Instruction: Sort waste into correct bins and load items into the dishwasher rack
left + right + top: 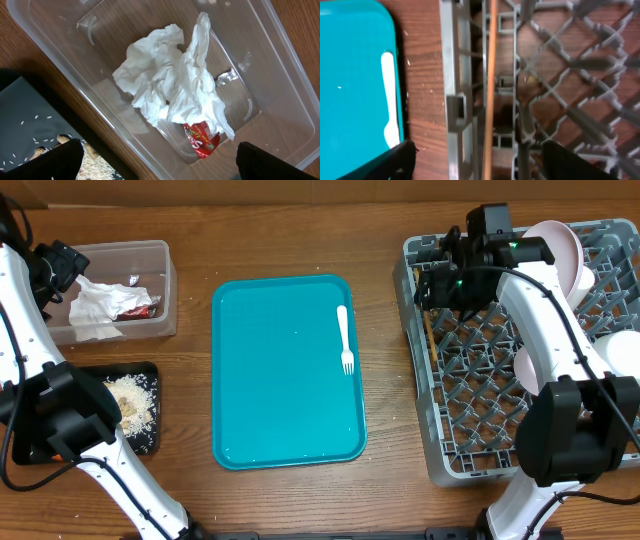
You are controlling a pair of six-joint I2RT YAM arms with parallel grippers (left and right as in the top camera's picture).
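Your right gripper is spread wide and holds nothing. The stick runs through the gap between its fingers, touching neither as far as the wrist view shows. Your left gripper is just as wide open and also empty, hanging over the tub at the far left corner of the table.

The top is brown wood grain, with pale specks beside the rack. Little of the room shows beyond the far edge.

The stick is thin, straight and light wood, lying just inside the rack's left wall. The rack fills the right edge. A plate stands tilted at its far side and a bowl sits further right (a second white piece shows partly behind your arm).

The fork lies on the teal tray mid-table, near that tray's right rim, tines toward you.

In the tub, crumpled napkins lie over a wrapper. Beige scraps sit in the black tray by the left edge.
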